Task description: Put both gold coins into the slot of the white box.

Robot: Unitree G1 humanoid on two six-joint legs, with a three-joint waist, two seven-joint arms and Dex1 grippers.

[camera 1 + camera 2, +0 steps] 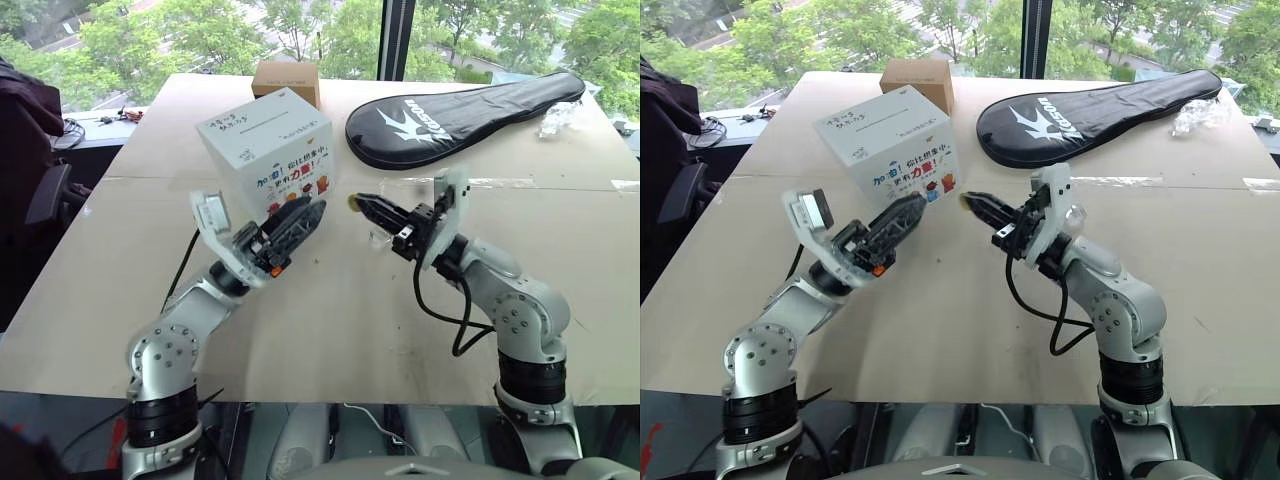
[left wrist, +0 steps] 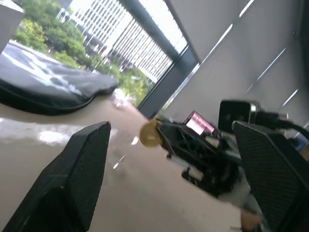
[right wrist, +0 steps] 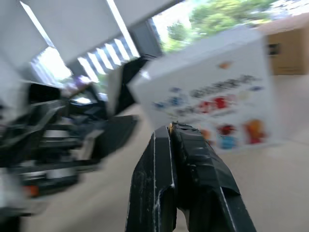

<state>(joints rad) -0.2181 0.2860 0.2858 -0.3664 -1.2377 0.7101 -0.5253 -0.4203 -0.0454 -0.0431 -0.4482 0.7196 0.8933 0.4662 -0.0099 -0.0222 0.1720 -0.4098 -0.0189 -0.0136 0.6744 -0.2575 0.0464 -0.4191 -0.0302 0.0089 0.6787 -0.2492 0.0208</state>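
Clearly, from the head views, the right gripper point(image 1: 362, 204) hangs above the middle of the desk point(image 1: 330, 330) with its fingers pressed together on a gold coin point(image 1: 353, 203), which peeks out at the very tip. The white box point(image 1: 268, 150) stands toward the far left part of the desk, its slot point(image 1: 272, 115) a thin dark line on the top face, well apart from the coin. The left gripper point(image 1: 297, 222) is spread, empty, and lies just in front of the box's picture side. Behind the box sits a brown cardboard box point(image 1: 286, 79), and a black racket case point(image 1: 462, 113) lies along the far right edge. The second coin cannot be made out.

Next, the left wrist view looks between two wide-apart fingers point(image 2: 77, 169) at the coin point(image 2: 150, 134), pinched edge-on by the other gripper.

Finally, the right wrist view shows closed fingers point(image 3: 186, 179) aimed at the box's cartoon face point(image 3: 212, 96), a sliver of gold at the tip.

Judging from this, the step in hand is passing one coin to the open left gripper. The next move calls for bringing the two grippers together and closing the left fingers on the coin before the right gripper lets go.
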